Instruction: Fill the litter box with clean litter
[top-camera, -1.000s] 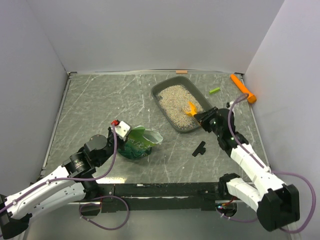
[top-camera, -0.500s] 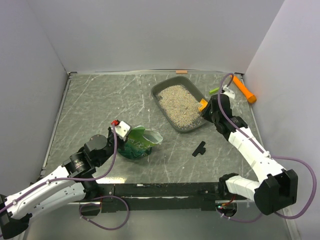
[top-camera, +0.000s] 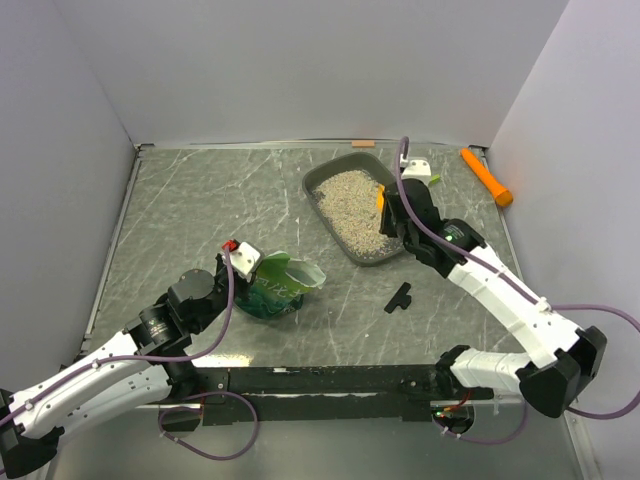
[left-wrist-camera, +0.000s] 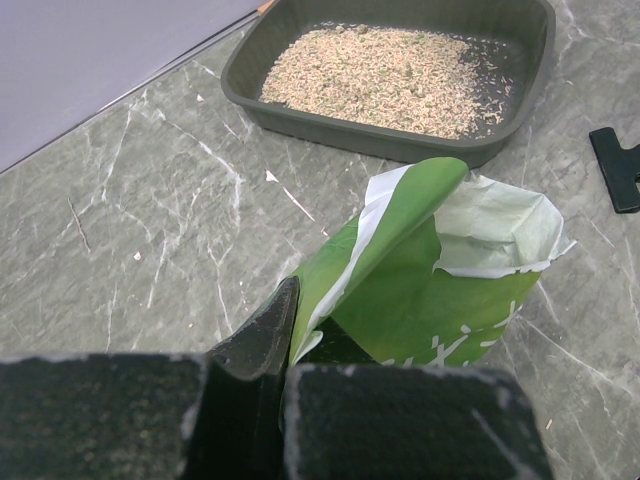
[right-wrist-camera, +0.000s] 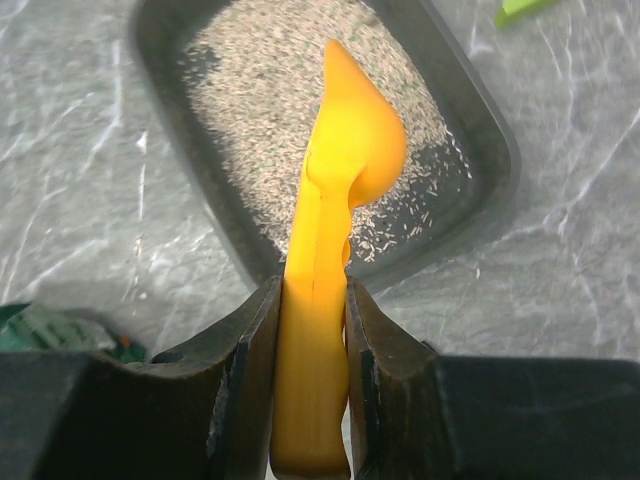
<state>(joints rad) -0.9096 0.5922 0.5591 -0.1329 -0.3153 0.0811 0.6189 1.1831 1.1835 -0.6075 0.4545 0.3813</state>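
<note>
From above, the litter box (top-camera: 362, 162) sits far back on the table (top-camera: 200, 210), right of the middle, with clean litter (top-camera: 350, 205) inside. Wide bare room lies to its left. The right gripper (top-camera: 388, 210) hangs over the box's right side, clamped on a yellow scoop (top-camera: 381, 196). The left gripper (top-camera: 256, 288) pinches a green bag (top-camera: 283, 283) near the front.

Left wrist view: the bag's mouth gapes toward the box, close by it. A black clip (left-wrist-camera: 618, 165) lies at the right edge.

Right wrist view: the scoop points over the litter, and the grains lie thin by the box's close corner.

Overhead view; wrist views close, both apparently facing litter box (left-wrist-camera: 350, 128).
</note>
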